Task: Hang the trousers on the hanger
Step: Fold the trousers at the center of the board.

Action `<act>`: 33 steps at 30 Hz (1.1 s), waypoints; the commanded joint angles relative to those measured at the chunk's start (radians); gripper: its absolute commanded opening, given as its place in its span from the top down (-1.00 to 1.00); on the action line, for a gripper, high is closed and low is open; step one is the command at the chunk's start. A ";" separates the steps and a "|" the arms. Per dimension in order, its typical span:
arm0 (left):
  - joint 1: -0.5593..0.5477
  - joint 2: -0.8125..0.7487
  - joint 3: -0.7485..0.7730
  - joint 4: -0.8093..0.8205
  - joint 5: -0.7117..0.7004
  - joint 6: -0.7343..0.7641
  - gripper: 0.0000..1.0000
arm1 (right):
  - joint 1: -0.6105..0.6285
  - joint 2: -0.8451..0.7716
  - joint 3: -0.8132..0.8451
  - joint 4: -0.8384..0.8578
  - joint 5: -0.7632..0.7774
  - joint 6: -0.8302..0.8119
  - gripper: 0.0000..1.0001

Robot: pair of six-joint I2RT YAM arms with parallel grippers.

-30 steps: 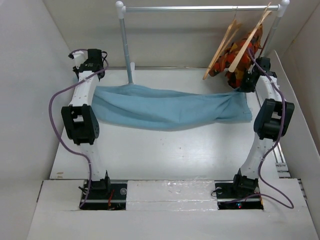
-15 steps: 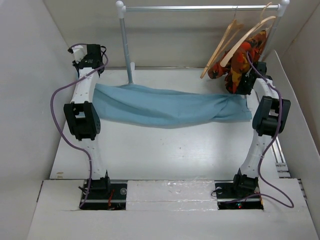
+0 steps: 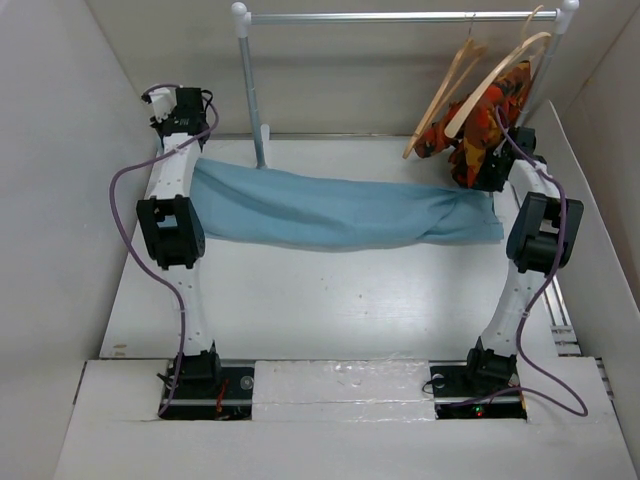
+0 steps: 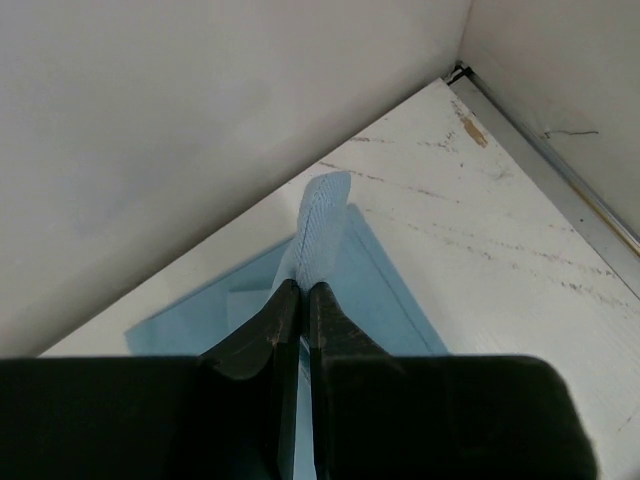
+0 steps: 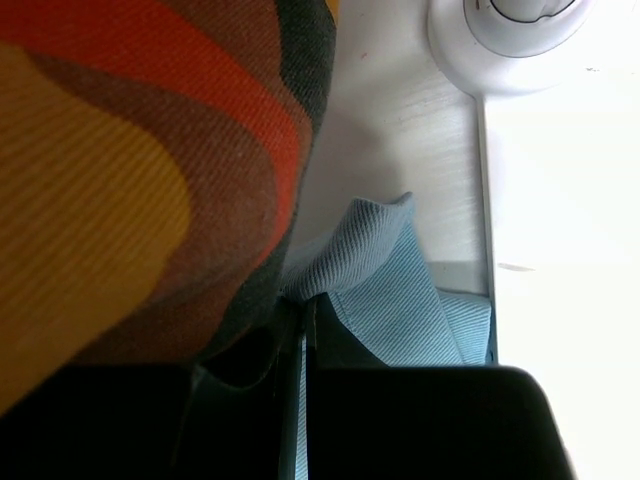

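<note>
**Trousers gripped at both ends, hanger not yet reached**

The trousers point(image 3: 340, 212) lie stretched left to right across the far half of the desk point(image 3: 330, 300), one end in each tool. Whether their middle is clear of the desk, I cannot tell. The hanger point(image 3: 440, 100) hangs bare on the rail point(image 3: 400, 16) at the far right, just left of a second hanger point(image 3: 497, 78) that carries a patterned garment point(image 3: 478, 128). So only the pick-up looks done. Carrying the cloth to the hanger and draping it over the crossbar remain, by my reading.

The top view gives the whole span and both hangers, but the arms hide the fingers there. The wrist views supply the grips. The left tool point(image 4: 303, 292) is closed on a thin upright fold of blue cloth, with more of it spread below beside the left wall. The right tool point(image 5: 297, 312) is likewise pinched shut on a blue fold. Its camera also shows the patterned garment crowding the left of the frame, very close to the tool.
</note>
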 commanded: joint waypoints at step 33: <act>0.360 -0.261 -0.717 0.420 0.957 -0.249 0.30 | 0.048 -0.717 -0.826 0.292 -0.239 -0.052 1.00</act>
